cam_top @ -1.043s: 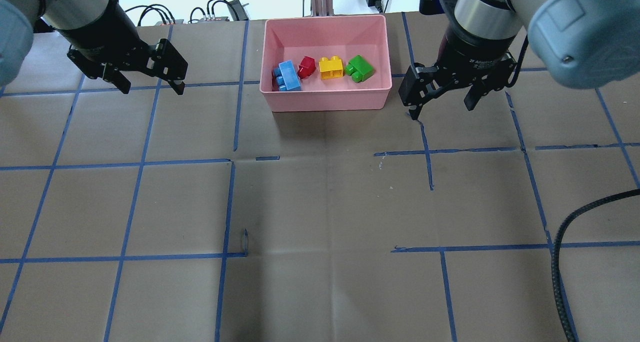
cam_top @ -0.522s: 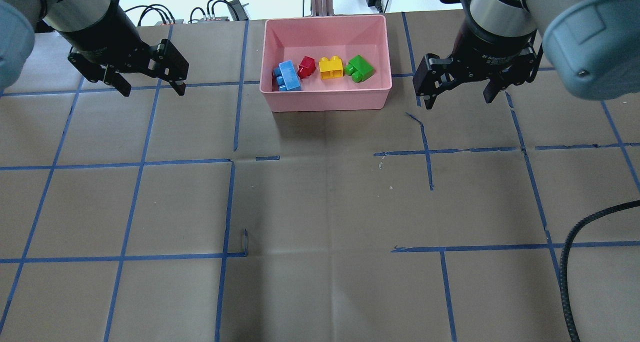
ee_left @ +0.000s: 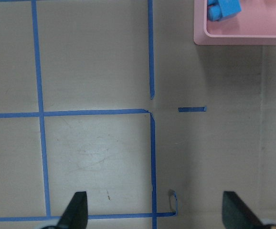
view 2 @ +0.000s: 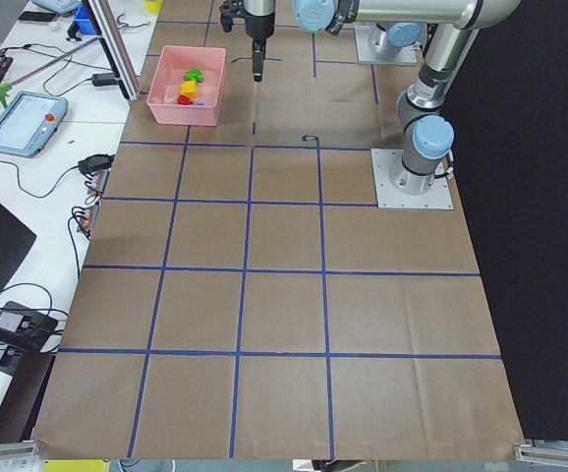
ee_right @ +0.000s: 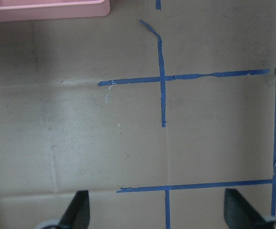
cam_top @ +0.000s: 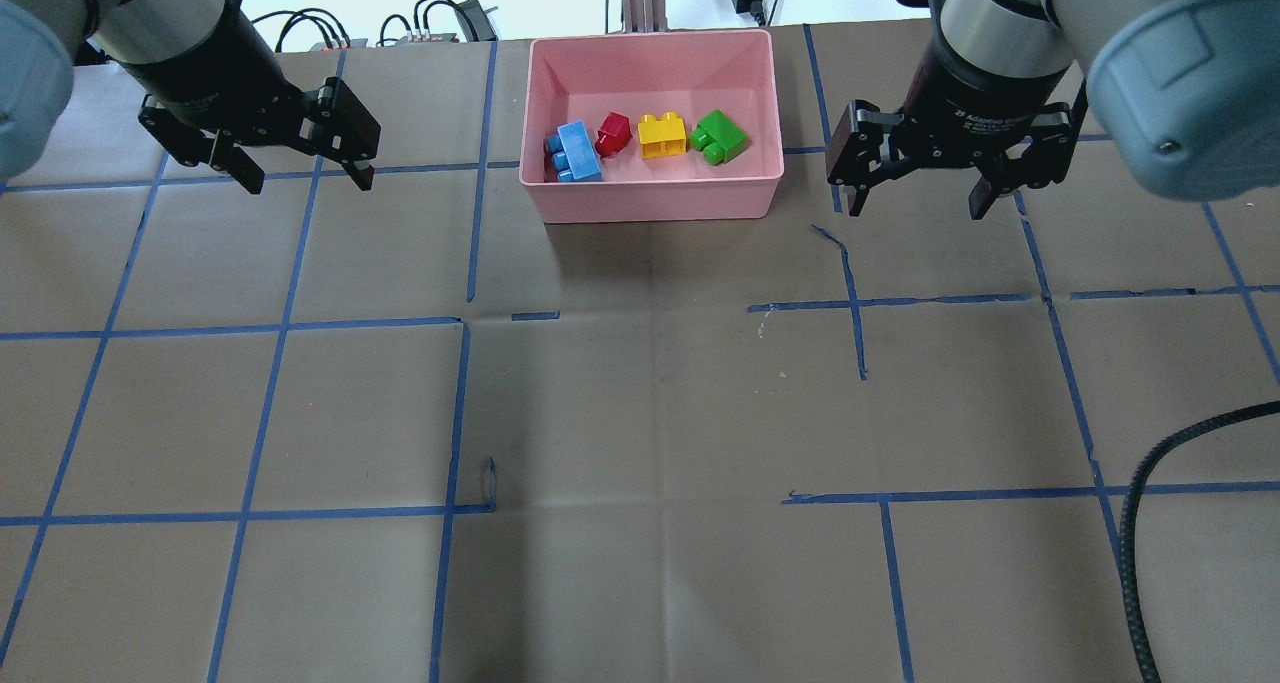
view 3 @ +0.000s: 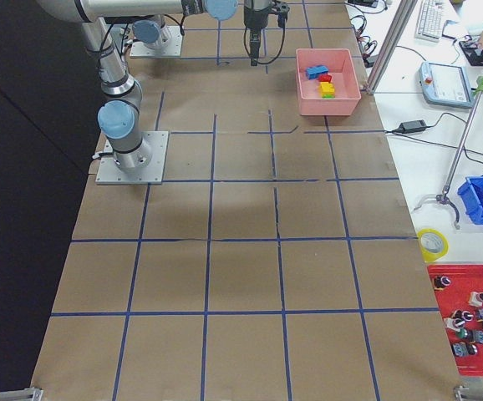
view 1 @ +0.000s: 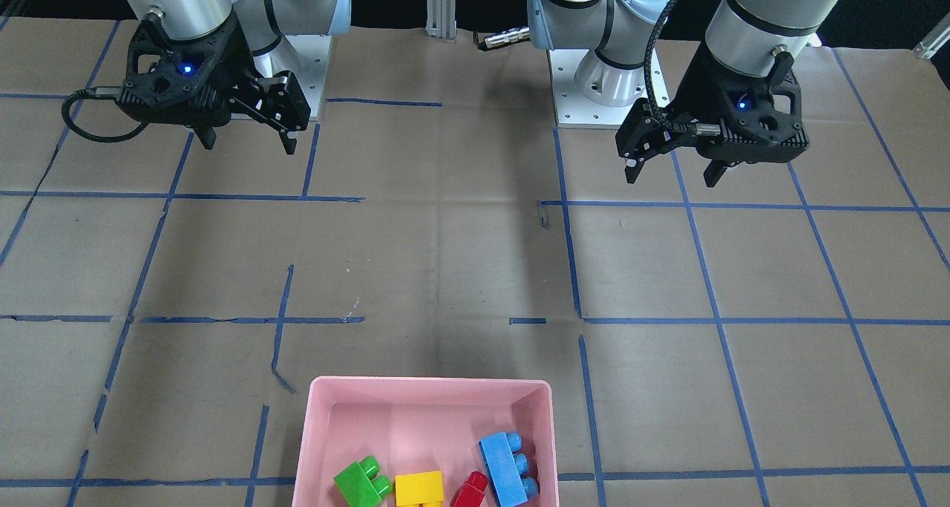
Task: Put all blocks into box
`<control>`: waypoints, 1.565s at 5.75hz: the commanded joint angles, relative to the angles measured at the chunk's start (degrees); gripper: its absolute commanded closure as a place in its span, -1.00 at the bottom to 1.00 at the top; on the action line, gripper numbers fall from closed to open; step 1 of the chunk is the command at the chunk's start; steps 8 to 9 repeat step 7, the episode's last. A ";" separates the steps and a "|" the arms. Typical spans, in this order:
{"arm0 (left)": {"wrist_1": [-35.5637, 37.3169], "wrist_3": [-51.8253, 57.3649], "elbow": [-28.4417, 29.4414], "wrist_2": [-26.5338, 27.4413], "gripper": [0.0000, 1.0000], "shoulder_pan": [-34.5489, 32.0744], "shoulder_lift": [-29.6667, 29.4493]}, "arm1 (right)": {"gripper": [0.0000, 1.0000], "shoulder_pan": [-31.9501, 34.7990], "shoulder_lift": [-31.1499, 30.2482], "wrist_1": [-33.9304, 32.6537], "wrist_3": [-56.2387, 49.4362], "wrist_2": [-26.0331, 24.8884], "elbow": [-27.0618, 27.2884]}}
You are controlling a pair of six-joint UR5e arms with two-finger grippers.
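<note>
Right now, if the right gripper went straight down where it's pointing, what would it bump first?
Probably just the paper-covered table, near a blue tape line. The right gripper points down with its jaws open, and nothing lies under them. The pink box sits off to one side.

Both arms (cam_top: 990,23) have silver-grey tube links (view 1: 779,10), pale blue joint caps (cam_top: 1170,73), square grey base plates (view 1: 568,113) with screws, black braided cables (cam_top: 1128,523), and black bodies on the left pincer (cam_top: 307,181) and right pincer (cam_top: 913,209), each showing a blue lamp (view 1: 742,105).
</note>
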 commanded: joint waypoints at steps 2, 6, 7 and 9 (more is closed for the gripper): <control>0.00 -0.03 0.09 0.00 -0.98 0.00 -0.12 | -1.00 0.18 -0.33 -0.65 -0.78 0.03 -0.05; 0.00 0.06 0.09 -0.09 -0.98 0.00 -0.12 | -1.00 0.27 0.37 -0.82 -0.78 0.03 -0.05; 0.00 0.06 0.09 -0.09 -0.98 0.00 -0.03 | -1.00 0.27 0.46 -0.74 -0.69 0.03 0.04; 0.00 0.06 0.09 -0.09 -0.98 0.00 -0.03 | -1.00 0.27 0.46 -0.74 -0.69 0.03 0.04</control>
